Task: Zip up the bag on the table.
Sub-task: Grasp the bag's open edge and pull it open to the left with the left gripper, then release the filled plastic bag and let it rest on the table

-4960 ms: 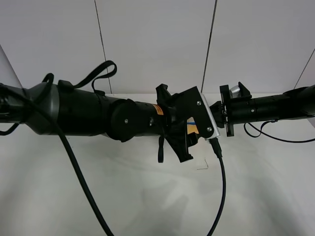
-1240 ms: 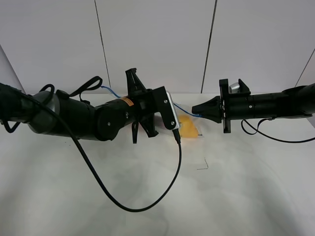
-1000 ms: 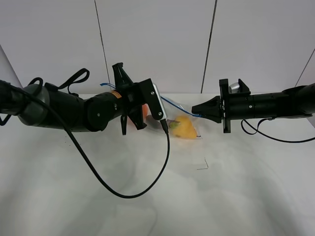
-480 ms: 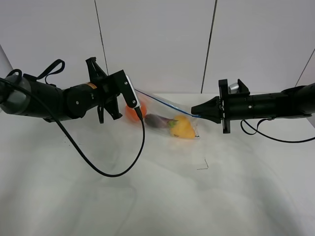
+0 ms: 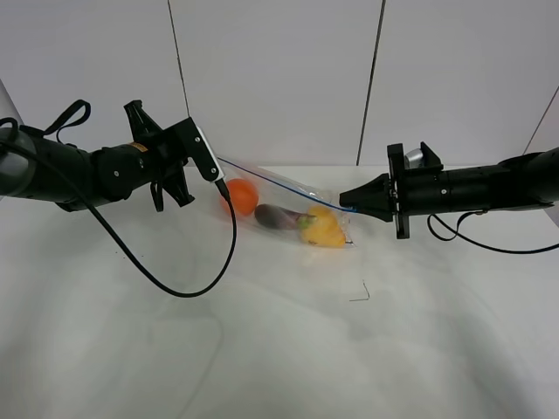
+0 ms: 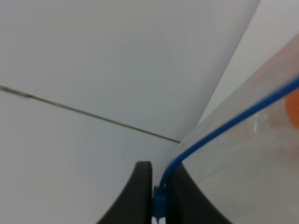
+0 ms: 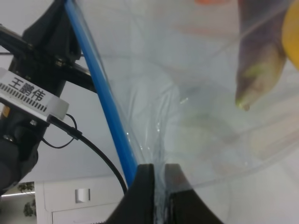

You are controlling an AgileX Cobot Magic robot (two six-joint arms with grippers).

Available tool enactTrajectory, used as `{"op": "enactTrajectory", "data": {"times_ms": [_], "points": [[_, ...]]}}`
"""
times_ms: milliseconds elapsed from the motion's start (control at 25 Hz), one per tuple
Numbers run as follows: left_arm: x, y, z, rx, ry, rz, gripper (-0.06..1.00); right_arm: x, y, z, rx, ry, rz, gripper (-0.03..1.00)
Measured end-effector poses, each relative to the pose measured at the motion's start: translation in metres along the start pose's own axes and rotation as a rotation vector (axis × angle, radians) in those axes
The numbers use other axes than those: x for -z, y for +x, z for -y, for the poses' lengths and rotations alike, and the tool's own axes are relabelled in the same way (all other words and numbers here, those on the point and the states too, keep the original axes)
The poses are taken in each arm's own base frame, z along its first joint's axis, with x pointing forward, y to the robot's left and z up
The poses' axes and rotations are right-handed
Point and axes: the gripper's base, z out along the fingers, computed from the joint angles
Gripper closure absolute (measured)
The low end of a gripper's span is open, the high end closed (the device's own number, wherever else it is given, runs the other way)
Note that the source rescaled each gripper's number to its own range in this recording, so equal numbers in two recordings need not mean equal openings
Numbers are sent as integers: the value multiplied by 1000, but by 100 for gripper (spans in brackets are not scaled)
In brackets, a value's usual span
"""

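Leftward along the blue zipper strip the left gripper has travelled since the earlier frames, from beside the right gripper to the bag's far end; the right gripper has stayed put. Both are now well apart, with the bag stretched between them above the far part of the table.

From the left wrist, the left gripper is clenched on the strip, a small blue tab caught between its fingers. From the right wrist, the right gripper is pinched tight on the bag's corner, just beside the strip's end.

Inside the clear plastic lie a toy orange, a purple eggplant and a yellow pepper, the pepper nearest the right gripper. The bag's lower edge seems to rest on the table, though that is hard to tell from this angle.
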Motion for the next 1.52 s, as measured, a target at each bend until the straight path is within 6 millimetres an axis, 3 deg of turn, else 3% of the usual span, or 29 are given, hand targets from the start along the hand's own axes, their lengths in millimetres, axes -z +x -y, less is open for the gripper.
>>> {"op": "enactTrajectory", "data": {"times_ms": [440,520,640,760,880,1040,1280,1440,1520], "points": [[0,0,0,0,0,0,94,0,0,0,1,1,-1,97],[0,0,-1,26,-4,-1,88,0,0,0,1,1,-1,97],[-1,5,-5,97,-33,-14,57,0,2,1,6,11,-15,97],[-1,9,-8,145,-54,-28,18,1,2,2,11,20,-26,97],[-2,18,-13,161,-66,-50,4,1,3,2,12,22,-28,97],[-4,47,-26,268,-106,-132,1,1,3,3,13,23,-31,97],[-2,94,-38,737,-164,-299,0,1,3,3,14,24,-32,97],[-3,111,-39,975,-71,-383,0,1,3,3,14,24,-32,97],[-5,113,-41,1050,60,-431,0,1,3,3,14,24,-32,97]]}}
